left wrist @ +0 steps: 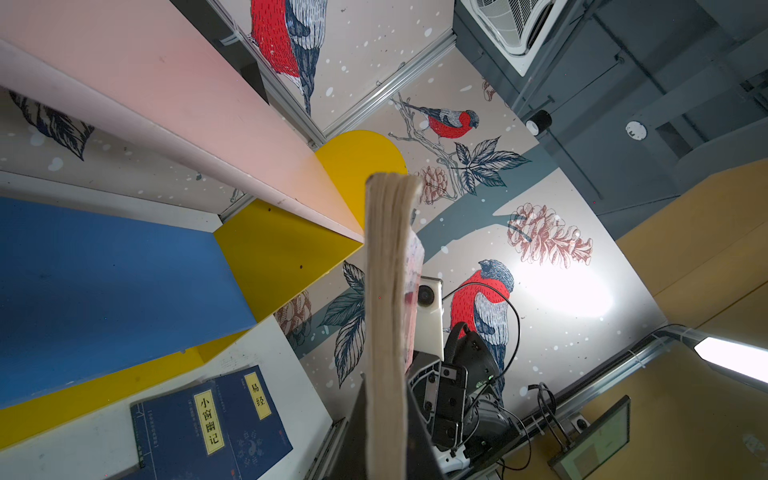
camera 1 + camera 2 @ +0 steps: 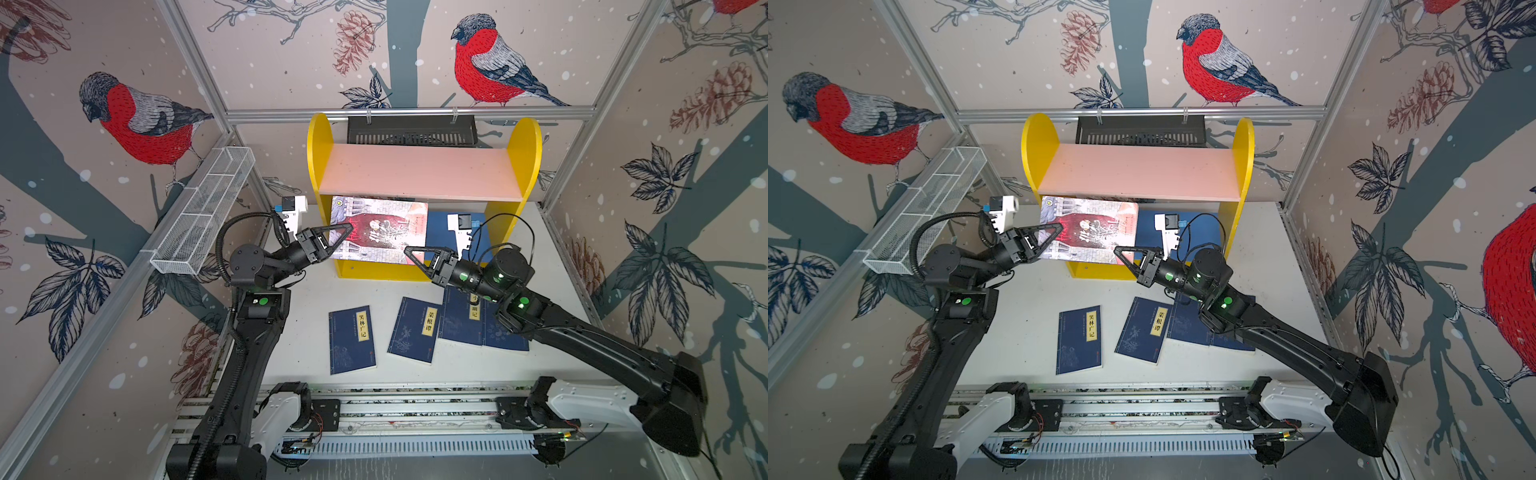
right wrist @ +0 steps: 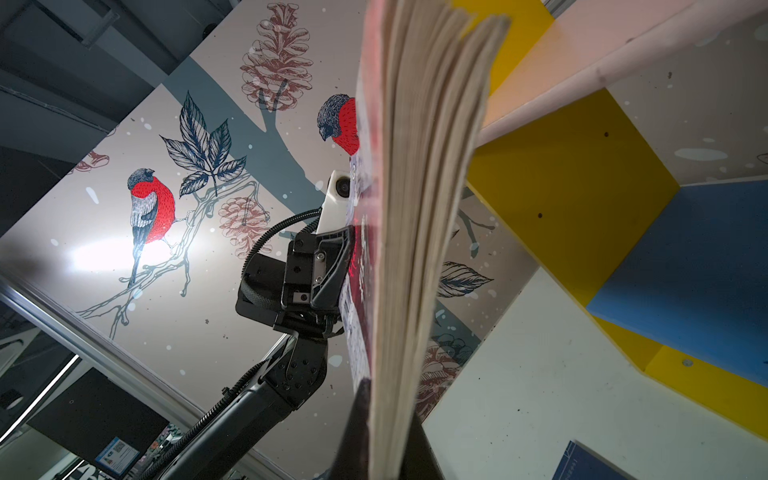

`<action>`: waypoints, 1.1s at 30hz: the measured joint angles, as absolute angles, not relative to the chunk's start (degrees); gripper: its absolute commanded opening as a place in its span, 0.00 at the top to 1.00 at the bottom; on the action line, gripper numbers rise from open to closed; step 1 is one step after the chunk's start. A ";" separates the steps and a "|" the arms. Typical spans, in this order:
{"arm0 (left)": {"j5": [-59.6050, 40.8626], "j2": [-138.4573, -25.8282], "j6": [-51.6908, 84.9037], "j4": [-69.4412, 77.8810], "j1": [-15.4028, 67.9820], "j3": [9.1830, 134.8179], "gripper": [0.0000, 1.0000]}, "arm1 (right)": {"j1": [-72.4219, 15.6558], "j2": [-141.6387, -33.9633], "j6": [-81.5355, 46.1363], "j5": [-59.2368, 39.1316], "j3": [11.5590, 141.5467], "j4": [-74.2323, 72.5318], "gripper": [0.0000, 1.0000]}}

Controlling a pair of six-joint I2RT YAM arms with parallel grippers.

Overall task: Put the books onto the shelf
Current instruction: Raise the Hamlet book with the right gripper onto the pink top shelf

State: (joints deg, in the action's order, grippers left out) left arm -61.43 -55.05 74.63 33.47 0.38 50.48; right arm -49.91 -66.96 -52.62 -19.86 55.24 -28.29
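- While the two arms reach in from opposite sides, the illustrated book [image 2: 378,228] hangs between them, cover up, in front of the lower tier of the shelf [image 2: 320,145] (its far edge sits just under the front lip of the pink upper board [image 2: 415,170]).
- The left gripper [image 2: 350,227] has its jaws clenched on the book's left edge. In the left wrist view the pages of the book [image 1: 386,291] run straight out from between the jaws.
- The right gripper [image 2: 408,249] is clamped on the book's near right corner. The right wrist view shows the slightly fanned pages [image 3: 424,208] pinched between its jaws.
- In both top views the book covers the left part of the blue lower board [image 2: 440,232]. It does not touch that board.
- Four dark paperbacks lie flat on the white counter [image 2: 299,324] in front of the shelf, well apart from the held book.
- The left navy book [image 2: 352,340] lies alone, its yellow label facing up.
- The middle navy book [image 2: 415,328] is tilted, just beside the pair to its right.
- The overlapping navy pair [image 2: 465,328] is partly hidden under the right arm. The left wrist view shows one [image 1: 187,428] lying on top of its neighbour.
- A black slotted tray [image 2: 411,131] hangs behind the shelf, and a white wire basket [image 2: 203,212] is fixed to the left wall.
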 measured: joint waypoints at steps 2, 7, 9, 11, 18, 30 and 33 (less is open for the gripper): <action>-61.91 -54.76 74.56 32.75 -0.05 50.46 0.46 | -49.67 -67.09 -52.60 -19.11 56.71 -27.18 0.99; -61.80 -54.00 73.34 32.27 -3.03 50.50 0.25 | -47.68 -66.94 -52.25 -18.06 59.51 -24.10 1.00; -62.41 -53.60 73.28 32.25 -4.73 50.83 0.24 | -46.26 -66.67 -52.25 -18.06 60.53 -22.26 1.00; -62.83 -53.41 72.82 30.68 -6.46 52.71 0.24 | -44.49 -66.67 -52.25 -18.06 62.81 -19.51 1.00; -59.64 -52.03 56.75 12.08 -9.78 65.39 0.25 | -40.21 -71.55 -51.00 -19.14 78.00 -7.53 1.00; -56.77 -52.56 50.74 5.02 -9.91 68.53 0.26 | -35.83 -83.55 -53.78 -24.62 93.73 4.43 1.00; -56.84 -53.12 52.07 5.80 -9.91 67.72 0.26 | -34.57 -86.15 -55.79 -25.96 96.16 4.21 1.00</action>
